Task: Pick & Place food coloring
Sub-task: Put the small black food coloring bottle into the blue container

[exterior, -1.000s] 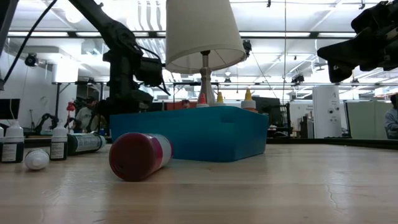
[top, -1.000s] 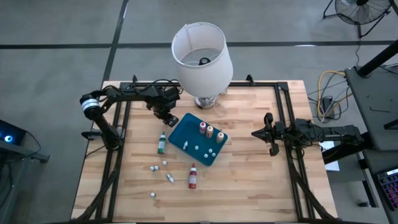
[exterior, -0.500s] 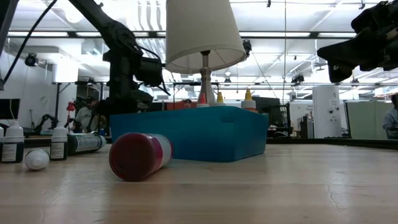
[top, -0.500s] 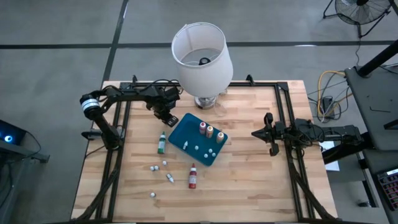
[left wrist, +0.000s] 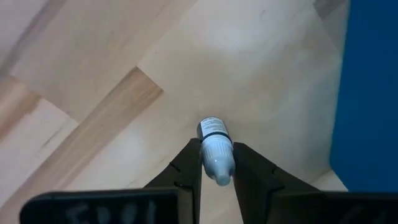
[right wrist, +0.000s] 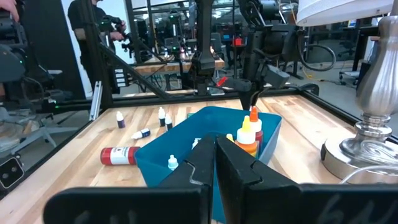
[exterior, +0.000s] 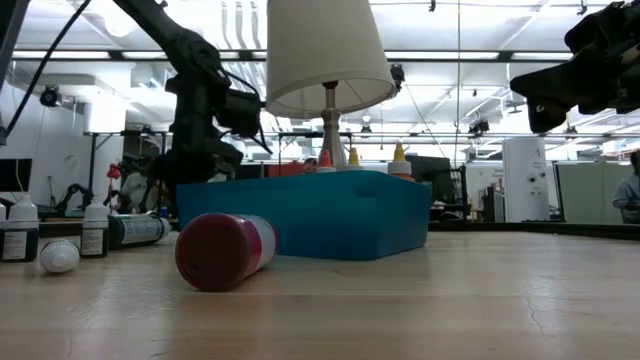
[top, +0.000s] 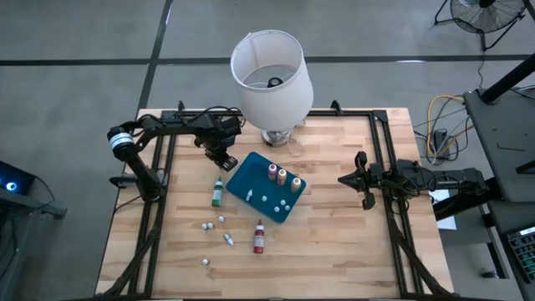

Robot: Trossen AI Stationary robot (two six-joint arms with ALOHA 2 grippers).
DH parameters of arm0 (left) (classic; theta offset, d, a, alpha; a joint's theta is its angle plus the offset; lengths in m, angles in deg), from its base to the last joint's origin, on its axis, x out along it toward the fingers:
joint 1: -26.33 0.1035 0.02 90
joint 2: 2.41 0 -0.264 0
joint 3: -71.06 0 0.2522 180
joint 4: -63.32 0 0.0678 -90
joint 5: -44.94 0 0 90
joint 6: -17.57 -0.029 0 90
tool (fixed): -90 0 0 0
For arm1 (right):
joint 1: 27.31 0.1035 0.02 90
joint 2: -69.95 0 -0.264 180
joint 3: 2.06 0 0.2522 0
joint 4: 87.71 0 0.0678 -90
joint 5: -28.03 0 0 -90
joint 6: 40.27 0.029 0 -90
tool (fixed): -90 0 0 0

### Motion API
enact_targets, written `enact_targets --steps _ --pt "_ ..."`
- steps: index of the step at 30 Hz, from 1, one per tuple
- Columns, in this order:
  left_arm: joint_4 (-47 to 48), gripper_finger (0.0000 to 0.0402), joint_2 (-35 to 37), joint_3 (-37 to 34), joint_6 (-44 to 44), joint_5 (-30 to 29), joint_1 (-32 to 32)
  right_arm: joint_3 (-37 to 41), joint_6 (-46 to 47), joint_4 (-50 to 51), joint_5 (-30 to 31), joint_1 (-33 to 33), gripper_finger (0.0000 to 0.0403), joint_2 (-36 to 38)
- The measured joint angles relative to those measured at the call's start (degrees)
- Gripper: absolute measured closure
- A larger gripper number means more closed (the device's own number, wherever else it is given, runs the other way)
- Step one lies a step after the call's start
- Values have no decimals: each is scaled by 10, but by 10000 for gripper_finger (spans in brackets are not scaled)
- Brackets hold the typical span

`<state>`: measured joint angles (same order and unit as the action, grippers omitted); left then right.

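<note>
The left tool hangs over the desk just beside the tray's far-left corner, clenched on a small white-capped bottle held clear of the wood. Near it a green bottle lies flat, with small bottles and a red bottle scattered closer in. Red, yellow and orange bottles stand in the tray, in front of the lamp. The right tool waits at the desk's right side, its fingers closed on nothing.

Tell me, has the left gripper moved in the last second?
Yes, slightly: in the low view the left gripper has drifted away from the lamp, holding a small bottle.
</note>
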<state>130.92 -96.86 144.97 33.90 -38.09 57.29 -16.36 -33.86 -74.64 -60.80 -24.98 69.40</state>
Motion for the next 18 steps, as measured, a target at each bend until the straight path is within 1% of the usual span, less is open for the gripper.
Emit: enact_targets --steps 5,10,18 --pt "30 355 10 32 -13 -6 0 0 0 0 0 0 394 0" --pt "90 355 14 69 -15 -7 0 0 0 0 0 0 394 0" --pt "117 355 19 56 -29 -10 1 0 0 0 0 0 394 0"
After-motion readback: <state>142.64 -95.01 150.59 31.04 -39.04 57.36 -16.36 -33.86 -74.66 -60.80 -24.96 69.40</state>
